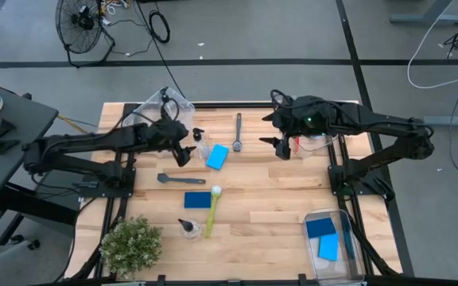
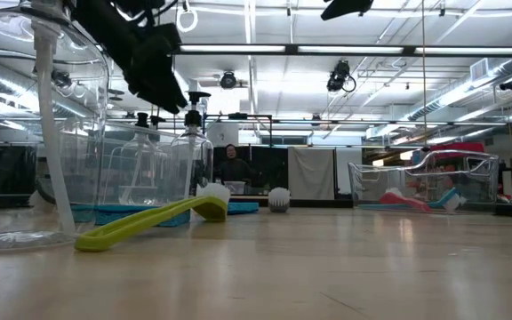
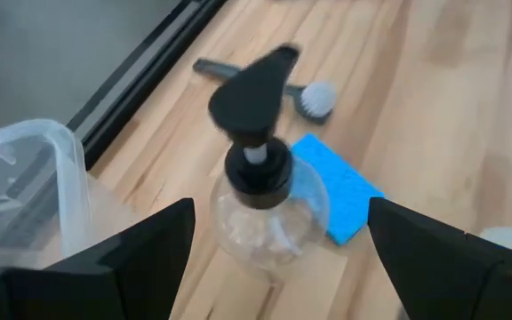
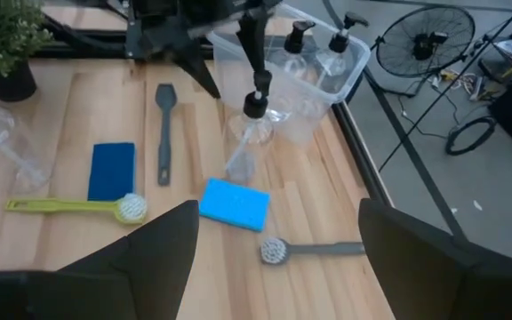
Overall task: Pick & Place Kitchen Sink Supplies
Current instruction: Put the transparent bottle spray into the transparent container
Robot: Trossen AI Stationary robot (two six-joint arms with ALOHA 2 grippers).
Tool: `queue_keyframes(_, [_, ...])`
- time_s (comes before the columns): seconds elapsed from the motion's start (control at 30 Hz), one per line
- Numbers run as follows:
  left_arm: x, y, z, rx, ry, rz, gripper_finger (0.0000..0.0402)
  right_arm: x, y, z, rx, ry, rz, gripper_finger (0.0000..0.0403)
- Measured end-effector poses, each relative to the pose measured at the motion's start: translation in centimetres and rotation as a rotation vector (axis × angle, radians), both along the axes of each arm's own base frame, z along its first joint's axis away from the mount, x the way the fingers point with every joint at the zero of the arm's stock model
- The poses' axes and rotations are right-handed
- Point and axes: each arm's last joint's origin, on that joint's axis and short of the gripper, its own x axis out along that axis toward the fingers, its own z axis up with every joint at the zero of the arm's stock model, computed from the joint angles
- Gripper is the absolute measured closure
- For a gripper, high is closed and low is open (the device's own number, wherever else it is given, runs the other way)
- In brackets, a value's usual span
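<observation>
A small clear bottle [image 3: 269, 213] with a black pump top [image 3: 254, 89] stands upright on the table beside a light blue sponge [image 1: 218, 156]. My left gripper [image 1: 186, 148] is open, slanting down at the bottle. Both fingers are still short of the bottle. My right gripper [image 1: 283, 144] hangs open above the far right of the table, holding nothing. A grey brush [image 1: 238, 131], a dark grey spatula [image 1: 169, 179], a dark blue sponge [image 1: 198, 199], a yellow-green brush [image 1: 212, 208] and a second bottle [image 1: 188, 228] lie loose on the wood.
A clear bin [image 1: 165, 106] at the far left holds two bottles [image 4: 314, 49]. Another clear bin [image 1: 332, 237] at the near right holds blue sponges. A third bin [image 2: 420, 182] with brushes stands under my right arm. A potted plant [image 1: 131, 245] sits at the near left.
</observation>
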Motion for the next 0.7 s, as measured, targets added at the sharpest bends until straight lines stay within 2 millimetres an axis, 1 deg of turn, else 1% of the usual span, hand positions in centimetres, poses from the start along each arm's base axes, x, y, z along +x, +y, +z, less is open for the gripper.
queue_keyframes(0.27, [1.0, 1.2, -0.4, -0.023, -0.041, -0.011, 0.006, 0.1, 0.0, 0.2, -0.002, -0.019, 0.0, 0.0092])
queue_keyframes(0.43, [1.3, 1.8, -0.9, -0.026, -0.025, 0.001, 0.006, 0.1, 0.0, 0.2, -0.005, -0.019, 0.002, 0.0092])
queue_keyframes(0.7, [2.1, 2.2, -1.6, -0.017, -0.019, -0.009, 0.006, 0.1, 0.0, 0.2, -0.009, -0.026, -0.003, 0.0092])
